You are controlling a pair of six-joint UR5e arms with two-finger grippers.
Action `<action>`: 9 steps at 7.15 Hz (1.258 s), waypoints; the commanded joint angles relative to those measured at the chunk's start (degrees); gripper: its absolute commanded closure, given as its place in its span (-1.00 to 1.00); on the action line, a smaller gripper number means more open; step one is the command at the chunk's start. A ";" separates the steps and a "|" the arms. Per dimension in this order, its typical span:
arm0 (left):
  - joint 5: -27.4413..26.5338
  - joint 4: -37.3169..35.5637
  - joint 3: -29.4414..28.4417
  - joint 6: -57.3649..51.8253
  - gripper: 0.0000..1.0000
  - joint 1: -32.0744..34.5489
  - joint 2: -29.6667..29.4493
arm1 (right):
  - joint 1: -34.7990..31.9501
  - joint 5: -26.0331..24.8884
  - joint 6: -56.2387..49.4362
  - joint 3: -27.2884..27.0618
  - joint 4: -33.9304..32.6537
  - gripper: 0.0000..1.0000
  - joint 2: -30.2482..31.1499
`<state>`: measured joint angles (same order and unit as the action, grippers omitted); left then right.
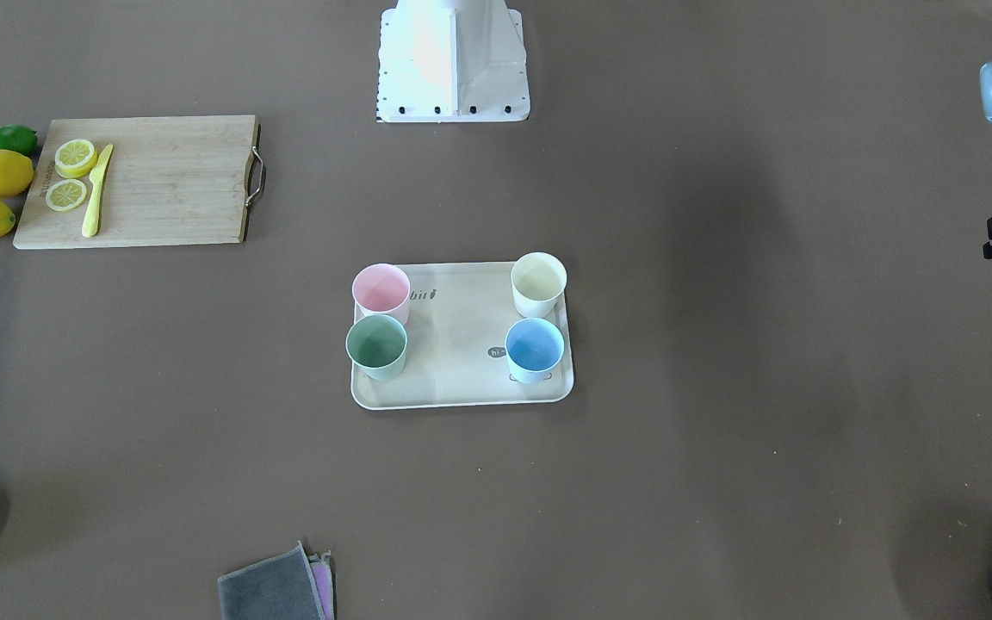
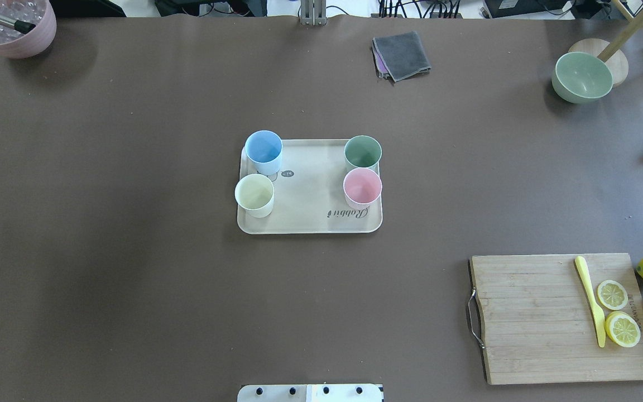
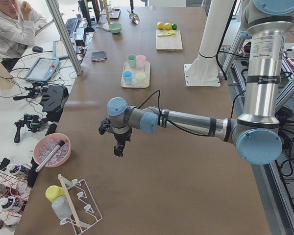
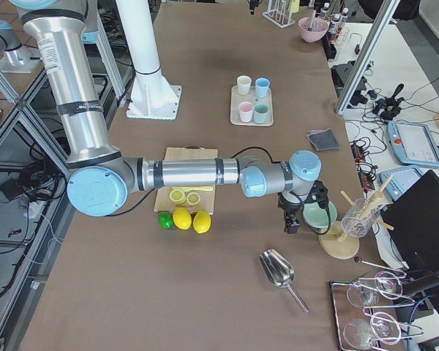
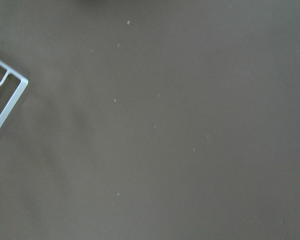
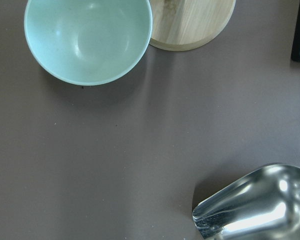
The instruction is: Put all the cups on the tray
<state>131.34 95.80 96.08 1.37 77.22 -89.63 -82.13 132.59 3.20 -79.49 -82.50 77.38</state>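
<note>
The cream-beige tray [image 2: 310, 209] lies mid-table. All four cups stand upright on it: blue [image 2: 263, 149], cream-white [image 2: 254, 194], sage green [image 2: 363, 152] and pink [image 2: 362, 186]. In the front-facing view they are pink [image 1: 381, 290], green [image 1: 375, 343], cream [image 1: 538, 281] and blue [image 1: 535, 347]. My left gripper [image 3: 118, 147] hangs over bare table far toward my left end. My right gripper [image 4: 293, 219] hangs near the green bowl at my right end. Both are far from the tray. I cannot tell whether either is open or shut.
A bamboo cutting board [image 2: 545, 324] holds lemon slices and a yellow knife, with lemons beside it. A green bowl [image 2: 582, 76], a metal scoop [image 6: 255, 205], a grey cloth [image 2: 402, 54] and a pink bowl [image 2: 14, 28] sit near the table edges.
</note>
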 commanded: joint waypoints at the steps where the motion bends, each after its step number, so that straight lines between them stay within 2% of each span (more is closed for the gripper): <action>1: 4.09 0.00 0.24 0.74 -0.96 2.75 0.34 | -0.22 -0.05 -0.30 0.03 -0.03 -1.00 0.14; 9: 4.09 -0.17 0.07 0.38 -0.96 2.76 0.07 | -0.22 0.39 -0.21 -0.49 -0.11 -1.00 0.32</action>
<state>135.52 95.69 96.12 1.76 79.97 -89.58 -82.35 132.97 2.98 -79.96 -82.58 77.68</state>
